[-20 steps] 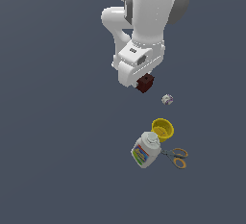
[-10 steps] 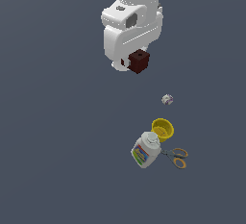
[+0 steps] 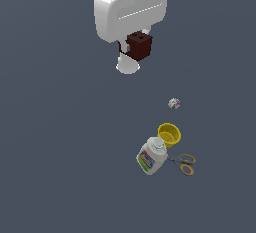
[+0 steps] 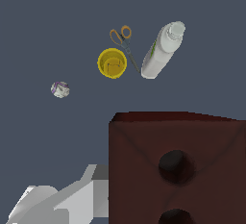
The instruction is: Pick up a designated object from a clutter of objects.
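The brown block [image 3: 138, 46] (two dark round holes show on one face) is pinched in the fingers [image 4: 57, 200] and held aloft above the worktop [image 3: 60, 152], well apart from the tiny ball [image 3: 174, 103], yellow cup [image 3: 169, 134], white bottle [image 3: 151, 156] and orange-handled scissors [image 3: 184, 163].

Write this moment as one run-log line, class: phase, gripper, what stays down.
phase: lift | gripper: shut on block | down: ball, cup, bottle, scissors
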